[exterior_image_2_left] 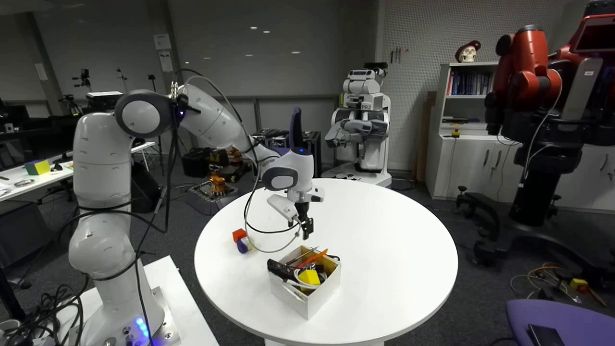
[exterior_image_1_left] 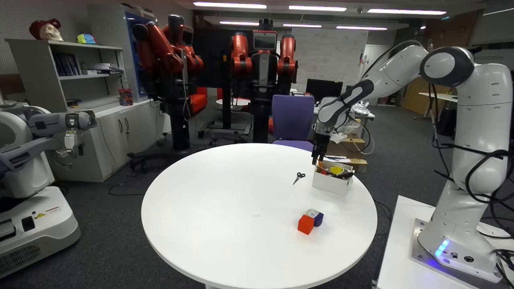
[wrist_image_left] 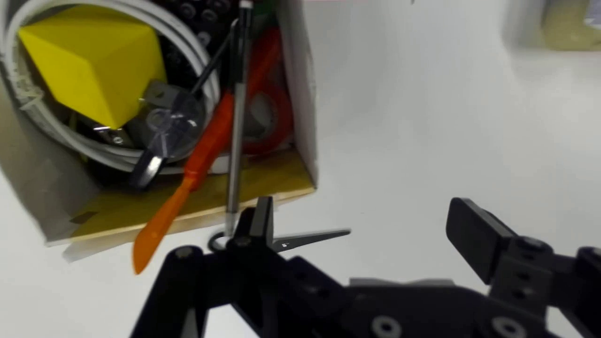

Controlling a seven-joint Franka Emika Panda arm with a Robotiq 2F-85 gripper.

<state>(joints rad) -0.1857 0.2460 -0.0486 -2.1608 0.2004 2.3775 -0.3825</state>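
Gripper (wrist_image_left: 361, 225) standing with jaws wide apart, gripping nothing, blurred rod (wrist_image_left: 238, 126), perhaps a pen, overhanging white box (wrist_image_left: 303, 103), wrist view's upper left, scissors (wrist_image_left: 307, 240) lying lower centre.

In an exterior view, the characters "PR2" (exterior_image_2_left: 366, 106) stand on the front of a white robot (exterior_image_2_left: 361, 126). In an exterior view, a pale panel (exterior_image_1_left: 496, 51) carries a word seeming to end in "omatni" (the robot arm (exterior_image_1_left: 484, 116) covers its start). Wall notices (exterior_image_2_left: 162, 42), a label (exterior_image_1_left: 52, 209) on a white robot base (exterior_image_1_left: 44, 228) and a pale mark (wrist_image_left: 284, 245) on the scissors (wrist_image_left: 312, 239) are too small to read.
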